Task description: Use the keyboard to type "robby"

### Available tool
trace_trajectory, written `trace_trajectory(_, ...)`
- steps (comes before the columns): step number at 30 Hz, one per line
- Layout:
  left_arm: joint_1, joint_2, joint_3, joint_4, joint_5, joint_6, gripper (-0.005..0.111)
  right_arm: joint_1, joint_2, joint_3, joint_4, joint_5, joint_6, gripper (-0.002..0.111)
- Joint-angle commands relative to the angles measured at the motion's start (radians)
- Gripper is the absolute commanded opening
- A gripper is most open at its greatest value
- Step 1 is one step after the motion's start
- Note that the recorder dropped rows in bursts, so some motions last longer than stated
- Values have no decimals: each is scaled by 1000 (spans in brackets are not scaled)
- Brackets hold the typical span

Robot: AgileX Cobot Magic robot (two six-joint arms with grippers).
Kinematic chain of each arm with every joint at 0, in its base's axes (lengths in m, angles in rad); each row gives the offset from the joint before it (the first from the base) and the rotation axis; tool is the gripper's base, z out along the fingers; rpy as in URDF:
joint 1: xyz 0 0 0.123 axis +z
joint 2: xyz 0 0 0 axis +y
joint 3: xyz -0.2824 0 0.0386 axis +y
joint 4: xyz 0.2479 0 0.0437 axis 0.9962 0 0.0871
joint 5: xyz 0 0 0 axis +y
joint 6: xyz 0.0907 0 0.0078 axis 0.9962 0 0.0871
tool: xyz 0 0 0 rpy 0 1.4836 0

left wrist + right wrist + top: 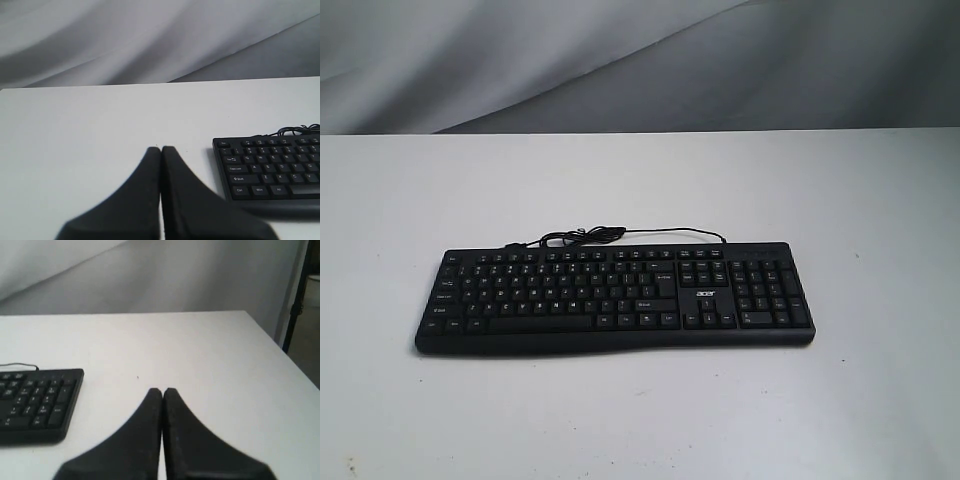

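The black keyboard [615, 297] with white legends lies flat across the middle of the white table, number pad at its right end, and its thin black cable [582, 236] is coiled just behind it. Neither arm shows in the exterior view. In the left wrist view my left gripper [161, 148] is shut with nothing in it, over bare table beside the keyboard's Ctrl-and-Shift end [270, 170]. In the right wrist view my right gripper [162, 390] is also shut and empty, over bare table beside the number-pad end [37, 402].
The white table [640, 410] reaches well beyond the keyboard on all sides. Its right edge [280, 347] shows in the right wrist view, with a dark stand leg [294, 300] past it. A grey cloth backdrop [640, 60] hangs behind.
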Motion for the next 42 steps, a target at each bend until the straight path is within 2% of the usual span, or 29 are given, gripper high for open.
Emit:
trace_trajectory(1,2,-3,4,-8,-5,-4,1,-7,-3,4,-16,34,0,0)
trace_trajectory(6,2,-3,4,-8,-5,-4,1,-7,-3,4,30,33,9,0)
trace_trajectory(42,2,-3,4,-8,-5,-4,1,-7,-3,4,30,33,9,0)
